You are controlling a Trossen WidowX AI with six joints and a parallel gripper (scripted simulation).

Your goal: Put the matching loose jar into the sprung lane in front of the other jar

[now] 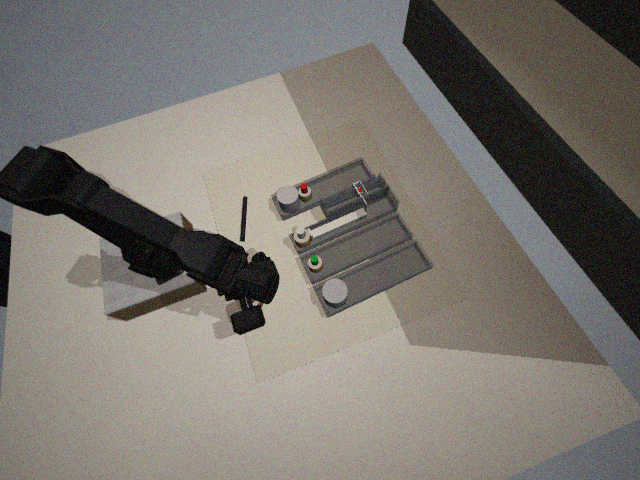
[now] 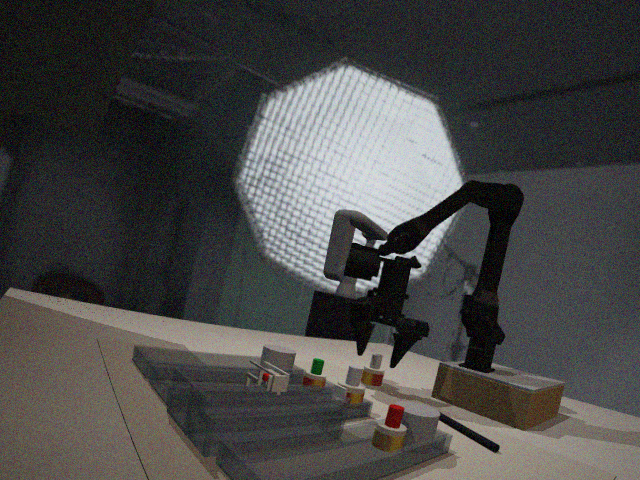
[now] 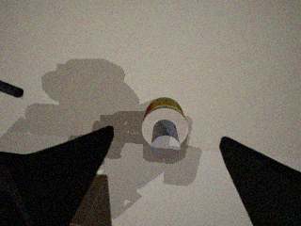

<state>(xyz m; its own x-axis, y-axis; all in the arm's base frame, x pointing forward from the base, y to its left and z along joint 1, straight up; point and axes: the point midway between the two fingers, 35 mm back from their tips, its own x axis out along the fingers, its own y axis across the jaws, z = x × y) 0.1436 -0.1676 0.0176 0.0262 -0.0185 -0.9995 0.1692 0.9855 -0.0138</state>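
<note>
Loose jar (image 1: 258,303) (image 2: 372,377) (image 3: 165,111) is standing on the worktop (image 1: 320,413) (image 2: 67,372) (image 3: 235,56), claw (image 1: 255,305) (image 2: 377,360) (image 3: 166,136) spread wide above it, holding nothing. I'd centre it, drop straight down with fingers either side, then squeeze the body gently so it doesn't tip.

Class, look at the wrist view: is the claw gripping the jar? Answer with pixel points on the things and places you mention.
No, the claw (image 1: 253,315) (image 2: 376,361) (image 3: 166,136) is open, with a gap either side of the jar (image 2: 372,373) (image 3: 165,107).
</note>
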